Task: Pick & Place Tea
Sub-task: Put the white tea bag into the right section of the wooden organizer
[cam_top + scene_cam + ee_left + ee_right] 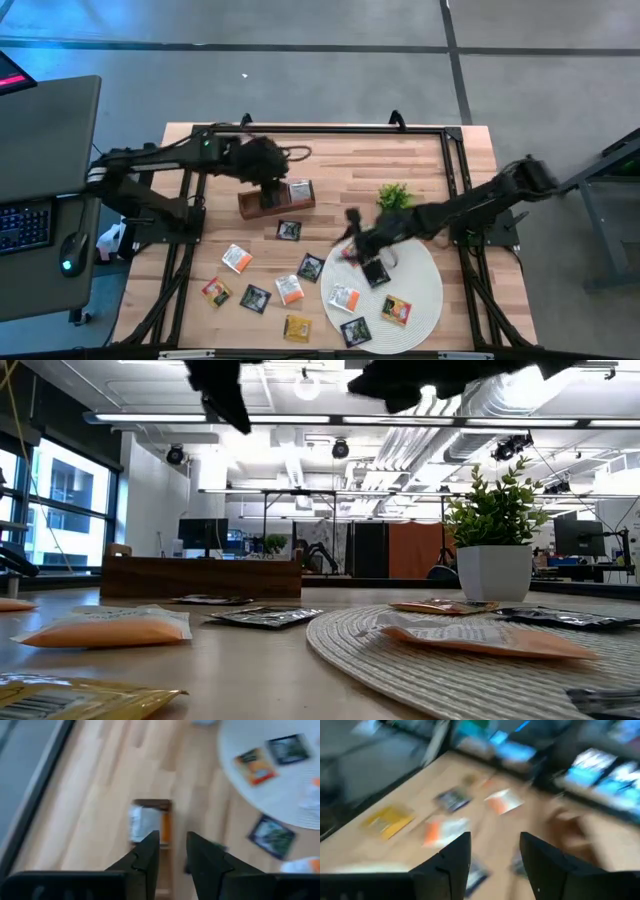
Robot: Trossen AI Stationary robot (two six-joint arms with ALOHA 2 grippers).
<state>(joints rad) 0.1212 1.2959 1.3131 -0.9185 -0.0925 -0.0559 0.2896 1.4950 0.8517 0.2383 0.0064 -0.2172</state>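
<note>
We see one white-and-orange tea packet (145, 822) in the brown wooden divided tray (276, 200); roughly a dozen remain out. Left gripper (172, 851) spread, empty above it; right gripper (492, 855) spread, probably empty.

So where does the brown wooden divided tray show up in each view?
High view: the brown wooden divided tray lies left of centre, under the left gripper.
Low view: left of centre, at the far side of the table.
Left wrist view: just beyond that arm's open fingers.
Right wrist view: too blurred to tell.
Shared landmark: the round white woven mat, also seen at and.
</note>
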